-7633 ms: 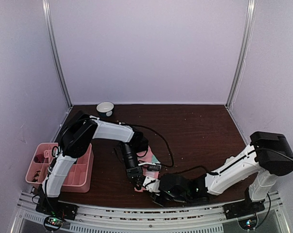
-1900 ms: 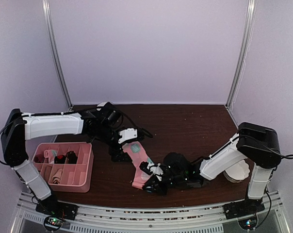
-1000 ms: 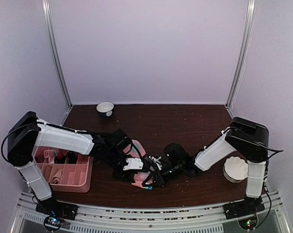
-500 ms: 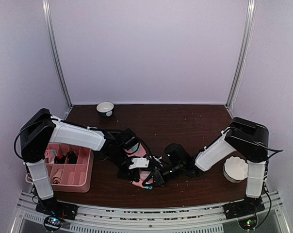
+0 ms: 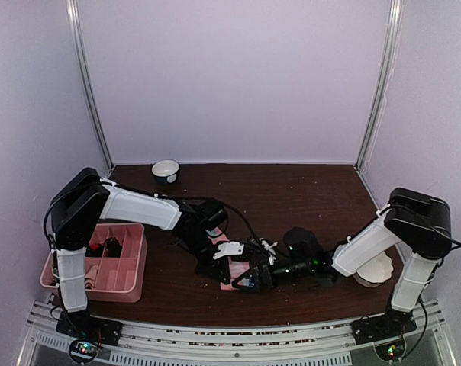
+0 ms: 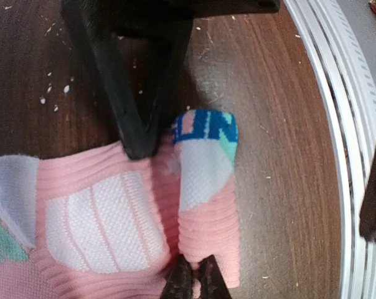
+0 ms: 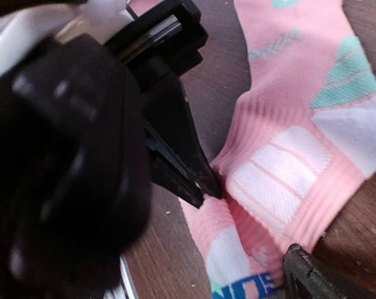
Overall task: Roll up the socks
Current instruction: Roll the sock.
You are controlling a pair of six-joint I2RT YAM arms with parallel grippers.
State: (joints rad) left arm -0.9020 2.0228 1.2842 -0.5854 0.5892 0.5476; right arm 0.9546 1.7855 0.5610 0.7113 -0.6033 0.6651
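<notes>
table (image 5: 314, 198): dark brown wood-grain top, slight sheen, pale specks scattered over it; ribbed light metal rail (image 6: 337, 124) along the near edge

pink tray (image 5: 127, 291): moulded plastic, rectangular, split into compartments, left front of the table; contents too small to make out

pink sock (image 6: 203, 212): on the table near the front edge, roughly centre, right of the tray, between the two grippers. Ribbed pink knit, one white panel with a mesh-like weave and thin pink lines across it, mint-green patches, a plain white patch at the left of the left wrist view. Far part lies flat; near end is folded into a narrow tube, with a crease between tube and flat part

white bowl (image 5: 166, 169): round, back left, well apart from the sock. white fluted dish (image 5: 374, 268): right side, partly behind the right arm

left gripper (image 6: 193, 281): black fingers pressed right together, pinching a fold of pink knit at the crease

right gripper (image 5: 248, 277): jaws spread wide, nothing gripped. One black tapered finger (image 6: 129, 106) has its tip at the sock edge just beside the tube; the other shows only as a dark edge on the opposite side, clear of the fabric

writing: blue band at the tube's end, block letters "UN" readable, whatever precedes them is lost in the fold
</notes>
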